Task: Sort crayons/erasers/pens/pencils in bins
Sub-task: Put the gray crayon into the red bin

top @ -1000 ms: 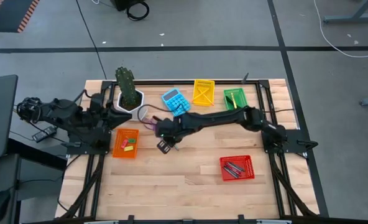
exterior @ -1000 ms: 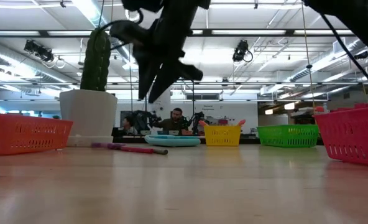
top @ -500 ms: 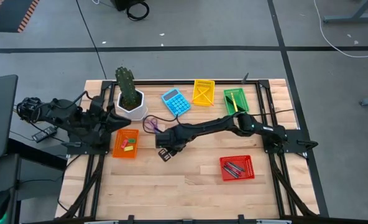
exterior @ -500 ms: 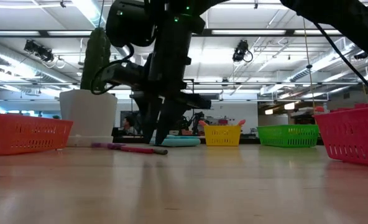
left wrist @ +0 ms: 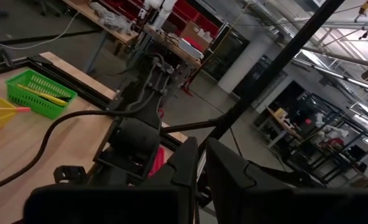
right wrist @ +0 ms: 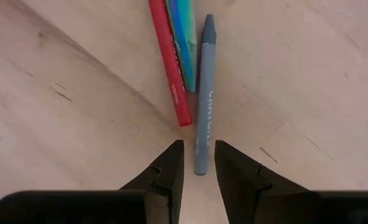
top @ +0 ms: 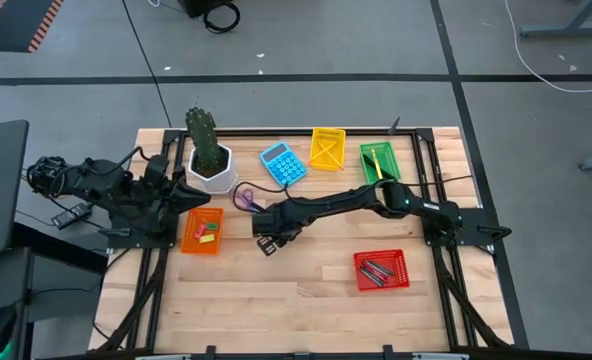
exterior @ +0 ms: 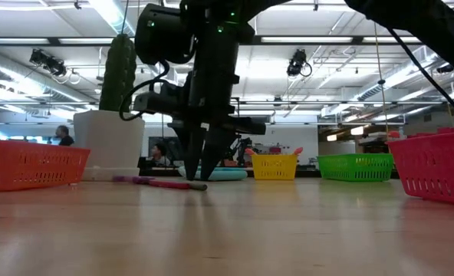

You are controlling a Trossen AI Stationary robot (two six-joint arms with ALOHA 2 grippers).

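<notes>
The right gripper (right wrist: 198, 163) points down at the wooden table (top: 296, 300) near its middle, its two dark fingers (right wrist: 166, 169) a narrow gap apart and holding nothing; the lower end of a grey crayon (right wrist: 203, 99) lies in that gap, flat on the wood. Just beside the grey crayon, touching or nearly touching it, lie a red crayon (right wrist: 170, 62) and the blue-green blades of the scissors, the three side by side. From above, the right gripper (top: 265, 240) sits a little way in front of the purple scissors (top: 244, 197) and just beside the orange bin (top: 202, 229), which holds small pink and green erasers (top: 207, 230). The left gripper (left wrist: 201, 168) is drawn back at the left edge of the table, beside the white plant pot (top: 210, 167), its fingers nearly together with nothing between them. Along the far edge stand a blue calculator (top: 282, 163), the yellow bin (top: 327, 148) and the green bin (top: 378, 160) with yellow pencils (top: 374, 160) in it; the red bin (top: 381, 270) near the front right holds dark pens (top: 378, 270). Beyond the table the low view shows a workshop hall with ceiling lights, and a person (exterior: 61, 135) far off at the left.
</notes>
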